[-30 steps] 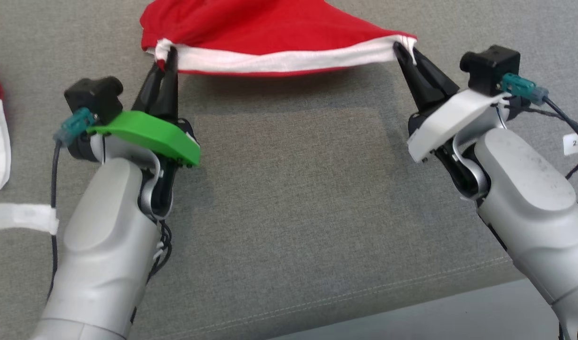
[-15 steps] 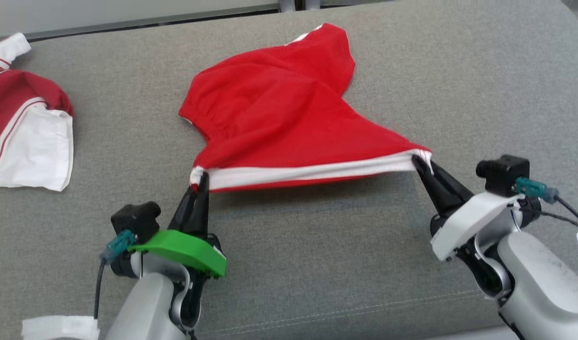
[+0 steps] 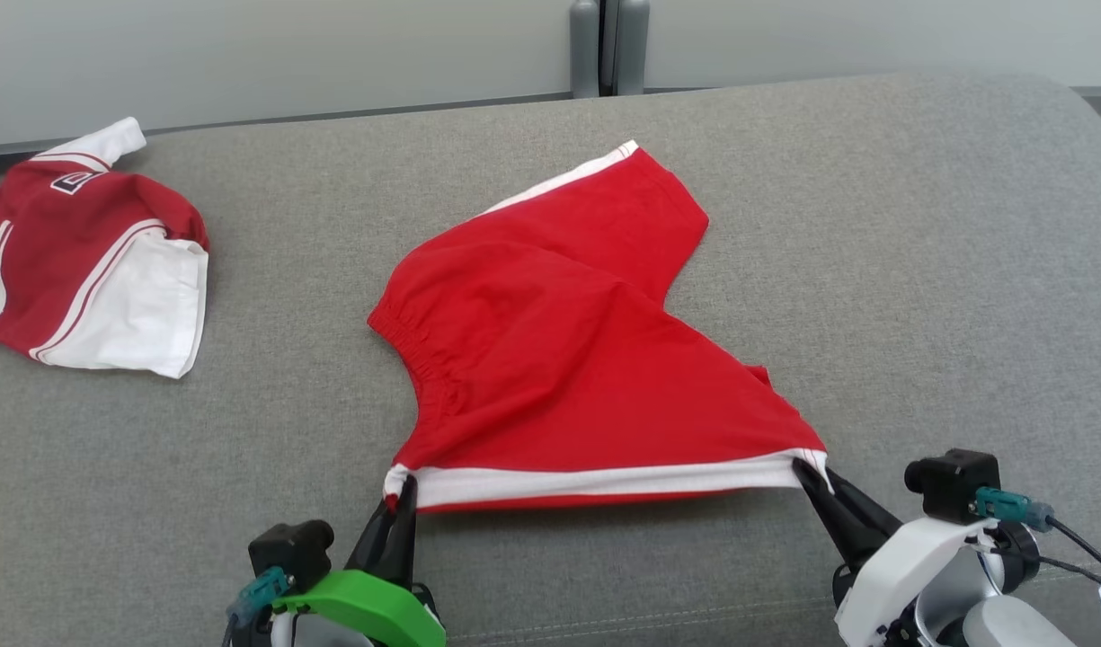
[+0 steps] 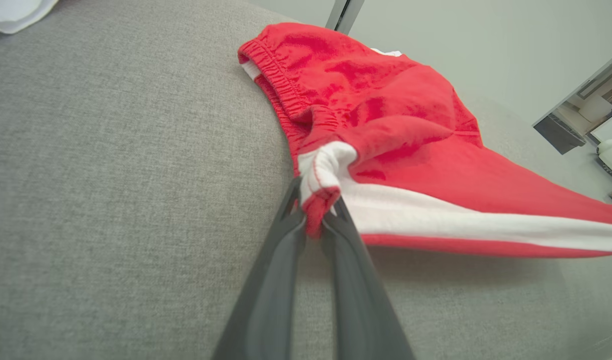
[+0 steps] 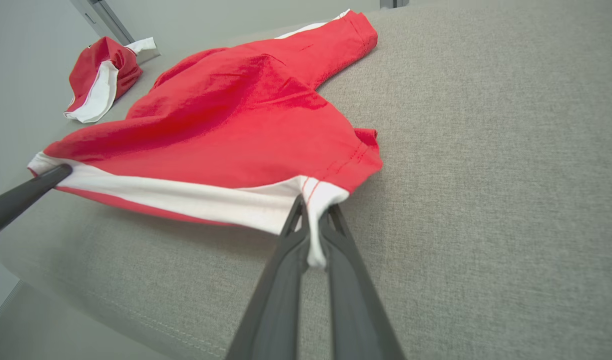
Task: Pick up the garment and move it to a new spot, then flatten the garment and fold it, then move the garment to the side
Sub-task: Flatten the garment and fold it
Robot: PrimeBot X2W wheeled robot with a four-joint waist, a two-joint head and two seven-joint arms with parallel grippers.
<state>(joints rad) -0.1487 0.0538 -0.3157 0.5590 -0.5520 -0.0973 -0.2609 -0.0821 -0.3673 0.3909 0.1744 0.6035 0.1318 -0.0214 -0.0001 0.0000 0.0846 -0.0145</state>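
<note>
The garment [image 3: 568, 359] is a pair of red shorts with a white band along the near hem, spread over the grey cushion [image 3: 874, 270]. My left gripper [image 3: 402, 490] is shut on the hem's left corner, seen bunched between the fingers in the left wrist view [image 4: 315, 200]. My right gripper [image 3: 806, 472] is shut on the hem's right corner, shown pinched in the right wrist view [image 5: 315, 215]. The hem hangs taut between both grippers, slightly above the cushion. In the right wrist view the garment [image 5: 236, 110] trails away and the left gripper's fingers [image 5: 26, 192] enter at the left.
A second red and white garment [image 3: 83, 270] lies crumpled at the cushion's far left, also seen as a small heap [image 5: 103, 75] in the right wrist view. The cushion's front seam [image 3: 658, 620] runs beneath my grippers. A wall and a grey post [image 3: 608, 45] stand behind.
The head view has swung upward, so more of the cushion's far side and the wall show. Both grippers stay shut on the hem corners, which remain stretched between them.
</note>
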